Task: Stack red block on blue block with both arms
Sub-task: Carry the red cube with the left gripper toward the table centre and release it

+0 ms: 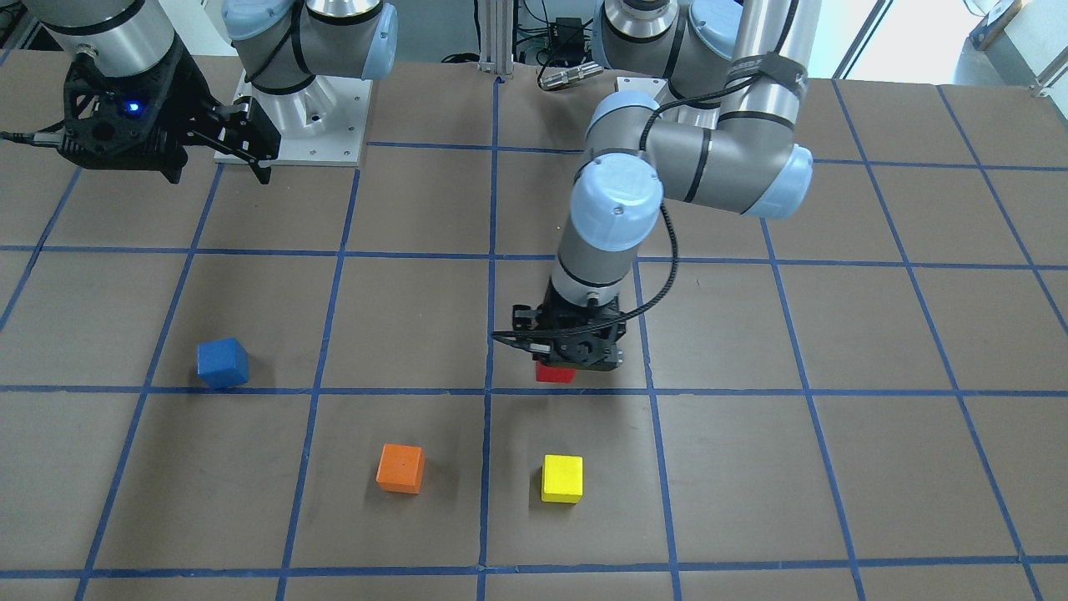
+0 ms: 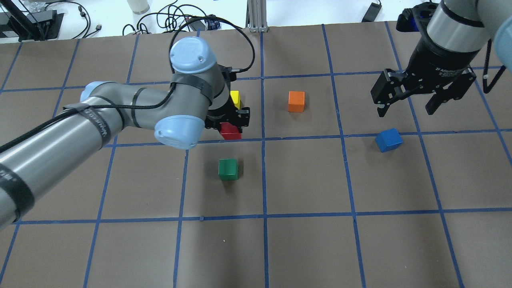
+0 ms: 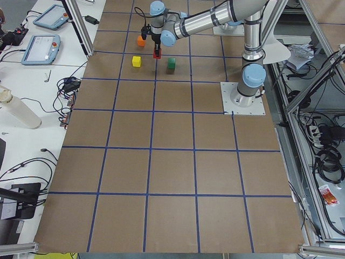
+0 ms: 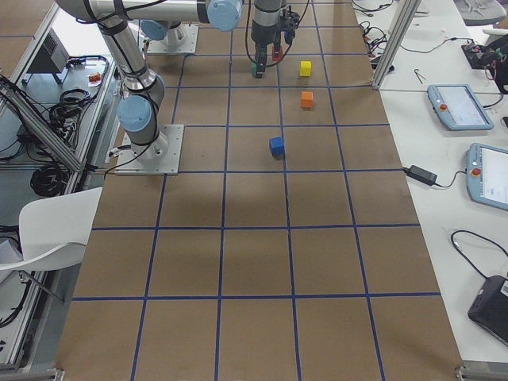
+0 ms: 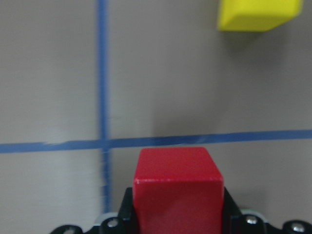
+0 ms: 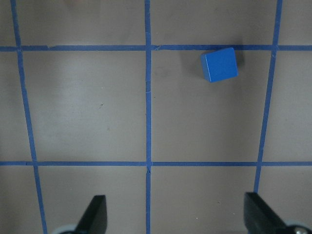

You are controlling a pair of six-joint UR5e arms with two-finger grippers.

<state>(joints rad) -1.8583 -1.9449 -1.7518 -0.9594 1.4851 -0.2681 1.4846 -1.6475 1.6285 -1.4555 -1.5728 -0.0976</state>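
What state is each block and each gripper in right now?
red block, clamped in the left gripper
blue block, lying free, nothing on it
orange block, lying free
yellow block, lying free
green block, lying free
left gripper, shut on red block
right gripper, open, empty

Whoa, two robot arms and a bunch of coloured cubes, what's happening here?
The left arm's claw is closed on the red block near the middle of the table. The block is off the surface. The right arm's claw hangs open above the table, close to the blue block, which sits on its own. An orange block, a yellow block and a green block lie loose nearby. Nothing is stacked yet.
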